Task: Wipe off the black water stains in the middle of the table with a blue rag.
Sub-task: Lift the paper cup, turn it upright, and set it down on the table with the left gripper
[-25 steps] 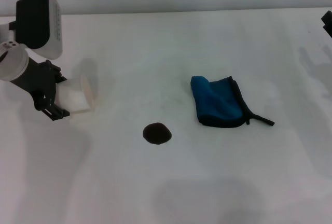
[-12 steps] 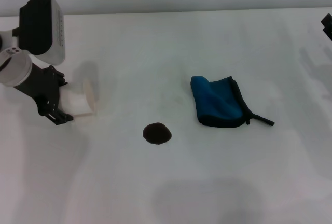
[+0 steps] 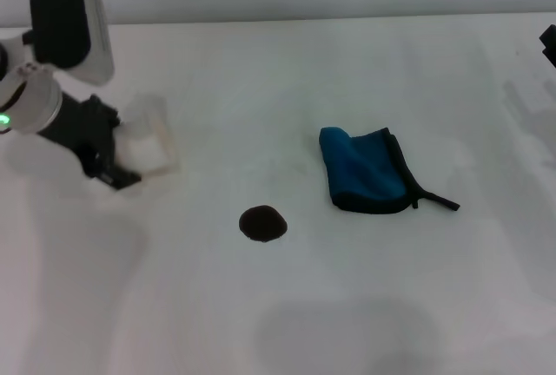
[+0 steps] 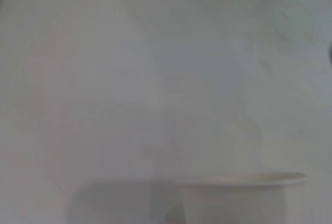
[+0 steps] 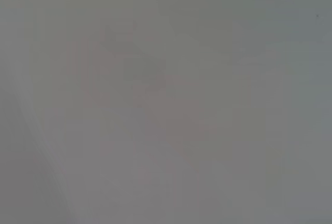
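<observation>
The blue rag (image 3: 367,171), folded with black edging and a thin black strap, lies right of centre on the white table (image 3: 278,305). The black water stains (image 3: 262,223) form one small dark blotch to the rag's left and a little nearer me. At the far left, my left gripper (image 3: 120,165) is shut on a translucent white cup (image 3: 149,139), well away from the stain and the rag. The left wrist view shows the cup (image 4: 243,198) with its rim in sight. Only a dark sliver of my right gripper (image 3: 549,45) shows, at the far right edge.
The bulky white and black left arm (image 3: 61,36) stands over the table's back left corner. The table's far edge meets a grey wall at the top. The right wrist view shows only plain grey surface.
My left gripper has kept the cup lying on its side, mouth to the right. It has also shifted slightly toward the back. Rag and stain have not moved.
</observation>
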### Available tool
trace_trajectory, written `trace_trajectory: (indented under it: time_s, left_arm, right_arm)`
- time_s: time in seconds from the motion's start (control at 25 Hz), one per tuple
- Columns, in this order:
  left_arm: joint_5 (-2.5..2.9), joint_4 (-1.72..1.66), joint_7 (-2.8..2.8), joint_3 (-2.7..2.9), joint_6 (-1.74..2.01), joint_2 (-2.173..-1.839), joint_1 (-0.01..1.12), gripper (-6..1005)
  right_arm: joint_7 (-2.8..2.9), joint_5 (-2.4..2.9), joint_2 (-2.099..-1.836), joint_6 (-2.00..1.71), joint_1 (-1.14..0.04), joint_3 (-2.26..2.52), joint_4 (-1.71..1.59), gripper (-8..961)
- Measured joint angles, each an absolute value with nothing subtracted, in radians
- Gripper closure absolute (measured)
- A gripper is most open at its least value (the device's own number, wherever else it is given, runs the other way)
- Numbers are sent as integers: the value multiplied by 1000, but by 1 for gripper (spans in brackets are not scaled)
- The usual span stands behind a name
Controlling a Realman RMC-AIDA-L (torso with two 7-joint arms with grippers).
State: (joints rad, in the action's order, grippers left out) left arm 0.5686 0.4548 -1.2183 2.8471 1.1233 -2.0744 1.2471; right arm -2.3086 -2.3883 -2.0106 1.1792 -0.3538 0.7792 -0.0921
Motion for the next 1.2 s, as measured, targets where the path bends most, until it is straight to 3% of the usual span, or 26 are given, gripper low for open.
trace_trajectory:
  time_s: [0.4, 0.88, 1.2]
  left_arm:
    - [300, 489, -1213, 2847, 1100, -2076, 1208, 228]
    - [-613, 162, -582, 2845, 977, -2078, 833, 230]
    - [-985, -58, -170, 2846, 970, -2081, 672, 229]
  right_arm:
    - [-2309, -2388, -2011, 1174, -359, 778, -92, 159]
    - [-2309, -2392, -2011, 1138, -358, 765, -88, 160]
    - [-2309, -2392, -2011, 1128, -365, 763, -90, 160]
